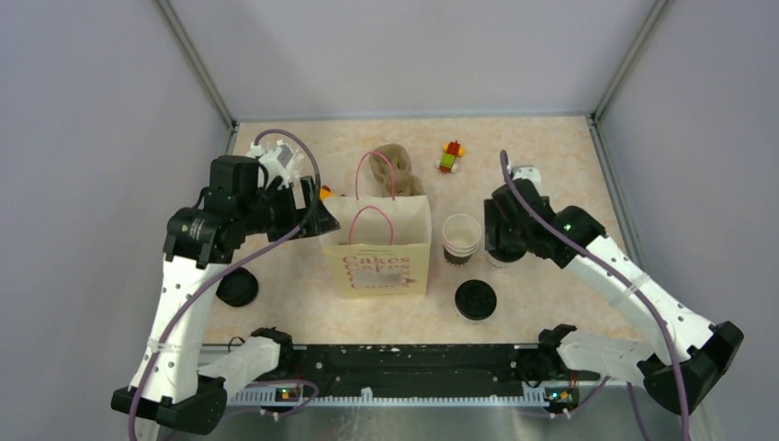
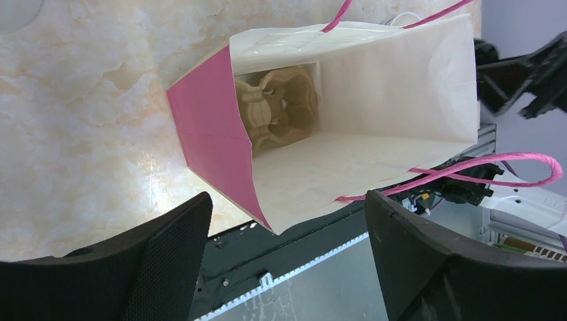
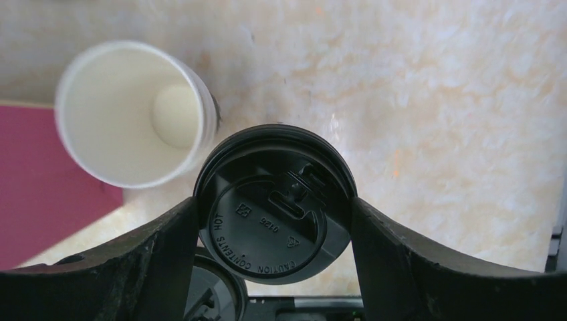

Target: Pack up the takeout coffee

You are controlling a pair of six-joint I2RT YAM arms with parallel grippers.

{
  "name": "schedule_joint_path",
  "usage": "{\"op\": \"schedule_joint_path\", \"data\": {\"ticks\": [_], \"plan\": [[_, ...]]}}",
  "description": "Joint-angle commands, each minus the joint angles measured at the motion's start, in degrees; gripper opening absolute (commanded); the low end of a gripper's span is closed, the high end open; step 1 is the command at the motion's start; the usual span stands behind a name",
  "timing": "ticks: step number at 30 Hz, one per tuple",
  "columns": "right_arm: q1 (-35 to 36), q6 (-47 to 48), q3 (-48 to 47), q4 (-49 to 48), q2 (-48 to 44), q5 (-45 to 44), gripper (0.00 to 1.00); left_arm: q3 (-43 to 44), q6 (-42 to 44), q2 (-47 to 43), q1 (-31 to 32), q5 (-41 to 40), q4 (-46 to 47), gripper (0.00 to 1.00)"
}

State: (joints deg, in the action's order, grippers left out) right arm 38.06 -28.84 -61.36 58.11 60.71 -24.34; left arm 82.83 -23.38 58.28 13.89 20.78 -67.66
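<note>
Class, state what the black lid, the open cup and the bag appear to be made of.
The black lid: moulded plastic, semi-gloss, with raised lettering. The open cup: paper, probably; matt white, rolled rim. The bag: paper, matt cream, folded walls, pink side.

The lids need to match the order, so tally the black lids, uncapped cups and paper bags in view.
Black lids: 3 (right loose lid, left loose lid, far-right lid)
Uncapped cups: about 3 (open cups, nested)
Paper bags: 1 (bag)
Total: about 7
</note>
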Motion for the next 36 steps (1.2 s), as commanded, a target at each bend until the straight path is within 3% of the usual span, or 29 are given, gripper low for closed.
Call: {"op": "schedule_joint_path", "data": {"ticks": [1, 12, 20, 24, 28, 31, 36], "plan": [[-0.5, 4.8, -12.0, 1.9, 2.4, -3.7, 0.68, 0.0, 1.0, 0.8, -0.3, 0.7, 1.5, 0.89], [-0.5, 9.7, -35.4, 0.3, 7.0, 3.2, 0.66, 2.2, -3.0, 2.8, -0.3, -7.0, -0.2, 0.78], [-0.1, 15.0, -50.3, -4.6, 12.0, 20.2, 0.66, 2.8, -5.4, 3.2, -0.3, -7.5, -0.9, 0.76], [2.7, 15.0, -50.0, -9.1, 12.0, 28.2, 0.65, 4.1, -7.4, 4.8, -0.3, -6.6, -3.2, 0.74], [10.1, 19.4, -45.2, -15.2, 10.4, 33.0, 0.66, 4.7, -8.4, 4.9, -0.3, -5.9, -2.1, 0.74], [15.0, 22.1, -42.8, -15.9, 11.0, 32.6, 0.66, 4.9, -8.4, 5.5, -0.3, -6.3, -1.9, 0.74], [17.3, 27.9, -39.9, -18.1, 12.0, 29.7, 0.66, 3.7, -7.1, 5.8, -0.4, -7.2, -0.9, 0.73]]}}
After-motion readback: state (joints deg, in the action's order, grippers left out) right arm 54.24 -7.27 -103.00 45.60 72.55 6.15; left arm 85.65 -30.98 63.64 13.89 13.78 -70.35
